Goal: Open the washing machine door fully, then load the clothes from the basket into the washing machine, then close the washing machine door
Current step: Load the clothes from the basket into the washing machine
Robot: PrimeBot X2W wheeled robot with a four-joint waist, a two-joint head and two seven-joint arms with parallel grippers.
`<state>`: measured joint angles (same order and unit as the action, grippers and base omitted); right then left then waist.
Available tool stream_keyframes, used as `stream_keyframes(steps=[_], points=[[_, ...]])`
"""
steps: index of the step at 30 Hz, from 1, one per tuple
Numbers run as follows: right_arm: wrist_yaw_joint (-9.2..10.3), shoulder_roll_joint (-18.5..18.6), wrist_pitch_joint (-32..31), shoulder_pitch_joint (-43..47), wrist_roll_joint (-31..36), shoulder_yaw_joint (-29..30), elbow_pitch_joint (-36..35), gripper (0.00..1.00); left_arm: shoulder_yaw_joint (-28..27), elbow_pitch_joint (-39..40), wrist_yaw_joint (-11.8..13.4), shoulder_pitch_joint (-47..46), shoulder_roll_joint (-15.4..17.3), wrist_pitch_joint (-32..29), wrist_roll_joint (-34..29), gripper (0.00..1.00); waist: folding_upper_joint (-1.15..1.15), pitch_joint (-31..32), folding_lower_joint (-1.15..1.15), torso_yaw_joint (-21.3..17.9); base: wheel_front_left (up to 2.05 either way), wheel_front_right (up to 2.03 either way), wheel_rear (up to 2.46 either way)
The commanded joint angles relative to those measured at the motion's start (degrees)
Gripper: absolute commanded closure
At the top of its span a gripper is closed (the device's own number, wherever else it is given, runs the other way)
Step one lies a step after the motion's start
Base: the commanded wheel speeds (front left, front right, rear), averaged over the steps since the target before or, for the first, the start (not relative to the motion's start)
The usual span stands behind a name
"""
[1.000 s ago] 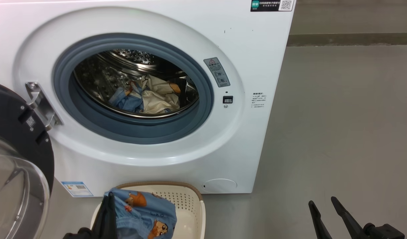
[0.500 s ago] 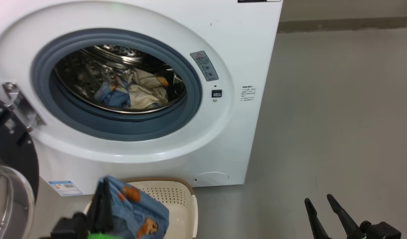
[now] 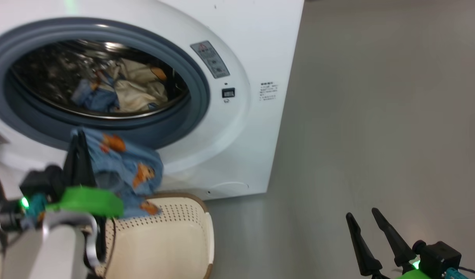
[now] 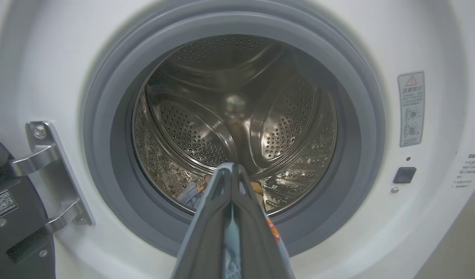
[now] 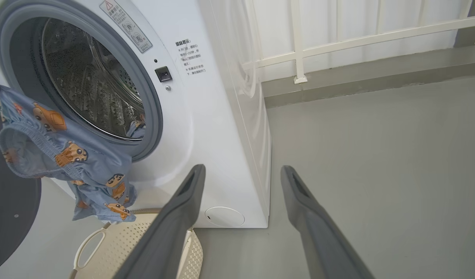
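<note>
Your left hand [image 3: 79, 139] holds the light-blue garment [image 3: 125, 170] before the washing machine [image 3: 253, 128].
It is clamped on the garment, which hangs above the basket [image 3: 175, 232], below the open drum [image 3: 39, 77]; your right hand [image 3: 361, 214] sits well apart, fingers spread.

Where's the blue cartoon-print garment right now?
Head view, lower left: the garment hangs pinched between the fingers of the left gripper, just above the basket and in front of the washing machine.
</note>
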<state>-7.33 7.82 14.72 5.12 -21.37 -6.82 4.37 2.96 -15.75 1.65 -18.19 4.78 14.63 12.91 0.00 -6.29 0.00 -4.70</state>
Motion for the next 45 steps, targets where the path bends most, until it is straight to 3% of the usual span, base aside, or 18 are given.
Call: stream_keyframes(steps=[1, 12, 20, 30, 45], points=[[-0.16, 0.71, 0.28, -2.40, -0.41, -1.58, -1.28, 0.00, -2.25, -1.08, -0.27, -5.19, 2.14, 0.37, -0.60, 1.00, 0.00, -3.25, 0.00, -2.23, 0.00, 0.00, 0.00], [-0.16, 2.69, 0.28, -6.75, -2.47, -5.32, -0.73, 0.00, -3.36, -20.77, -0.65, -26.57, 6.28, 0.37, -2.96, 1.00, 0.00, -12.77, 0.00, -6.49, 0.00, 0.00, 0.00], [-0.16, 3.99, 0.28, -10.21, -3.77, -7.96, -0.55, 0.00, -3.59, -30.15, -1.22, -35.84, 9.46, 0.37, -4.98, 1.00, 0.00, -18.54, 0.00, -9.33, 0.00, 0.00, 0.00], [-0.16, 4.77, 0.28, -12.20, -4.92, -10.27, -0.24, 0.00, -2.86, -35.50, -1.08, -46.36, 12.82, 0.37, -7.44, 1.00, 0.00, -24.07, 0.00, -12.09, 0.00, 0.00, 0.00], [-0.16, 5.91, 0.28, -13.47, -4.87, -11.76, -0.83, 0.00, -3.19, -35.81, -0.63, -54.65, 16.22, 0.37, -8.15, 1.00, 0.00, -27.41, 0.00, -13.89, 0.00, 0.00, 0.00]])
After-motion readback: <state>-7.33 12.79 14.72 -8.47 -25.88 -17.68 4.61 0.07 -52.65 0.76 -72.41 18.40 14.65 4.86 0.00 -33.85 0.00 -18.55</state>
